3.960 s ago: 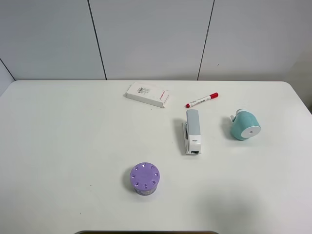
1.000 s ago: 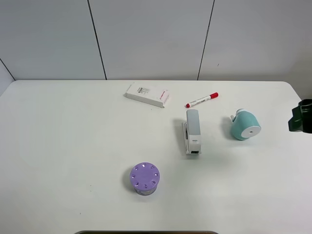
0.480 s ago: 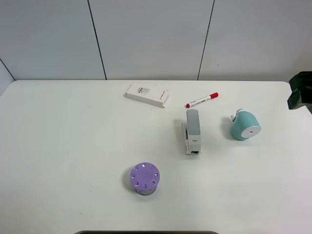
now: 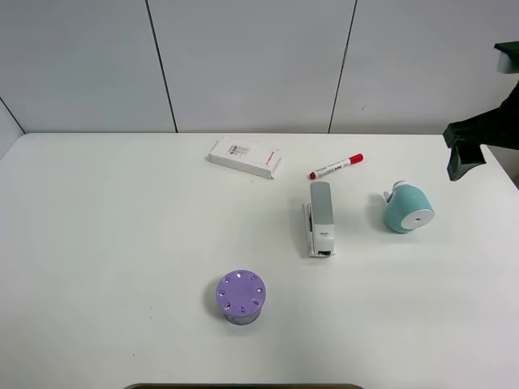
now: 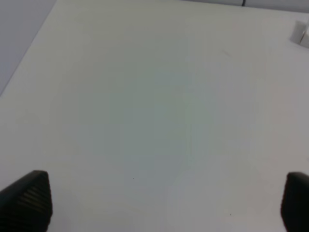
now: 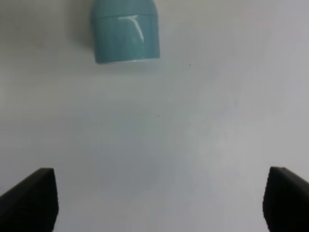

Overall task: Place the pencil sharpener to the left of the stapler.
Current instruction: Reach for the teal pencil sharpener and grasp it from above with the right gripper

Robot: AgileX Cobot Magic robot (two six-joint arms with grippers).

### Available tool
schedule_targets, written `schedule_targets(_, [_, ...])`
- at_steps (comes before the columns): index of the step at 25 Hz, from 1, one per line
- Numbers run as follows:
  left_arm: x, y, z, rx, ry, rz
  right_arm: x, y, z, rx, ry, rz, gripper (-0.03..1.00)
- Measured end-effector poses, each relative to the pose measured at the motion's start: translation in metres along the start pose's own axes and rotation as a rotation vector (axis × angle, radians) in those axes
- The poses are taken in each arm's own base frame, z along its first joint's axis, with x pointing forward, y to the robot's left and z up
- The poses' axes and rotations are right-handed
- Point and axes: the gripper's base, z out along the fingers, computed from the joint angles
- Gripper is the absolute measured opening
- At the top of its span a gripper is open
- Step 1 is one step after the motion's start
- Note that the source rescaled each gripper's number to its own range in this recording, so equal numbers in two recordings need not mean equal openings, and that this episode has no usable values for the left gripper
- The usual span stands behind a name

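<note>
Pencil sharpener [image 4: 407,208] lay on its side on the wide white table [image 4: 122,227], untouched. Right gripper [image 6: 158,200] hung off to its right, jaws spread wide and empty; left gripper [image 5: 166,200] likewise gaped above the tabletop, holding nothing. Stapler [image 4: 320,219] sat left of the teal barrel, near but apart, with a red-capped marker [image 4: 335,166] just beyond its far end.

The sharpener [image 6: 125,31] is glossy teal plastic with a bright highlight on its smooth barrel. The stapler [image 4: 320,217] looks like matt grey and white plastic. The table [image 4: 122,243] is smooth, matt white. The box [image 4: 244,157] looks like white card, the cylinder [image 4: 241,297] matt purple plastic. The left pads [image 5: 29,200] are dark, ribbed and matt
</note>
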Motion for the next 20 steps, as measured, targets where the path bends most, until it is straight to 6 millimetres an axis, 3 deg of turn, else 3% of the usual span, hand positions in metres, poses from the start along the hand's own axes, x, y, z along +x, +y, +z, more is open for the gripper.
schedule_targets(8, [0.0, 0.0, 0.0, 0.0, 0.0, 0.0, -0.021, -0.023, 0.048, -0.041, 0.062, 0.076, 1.0])
schedule_targets(20, [0.0, 0.0, 0.0, 0.0, 0.0, 0.0, -0.038, -0.016, 0.113, -0.103, 0.138, 0.057, 1.0])
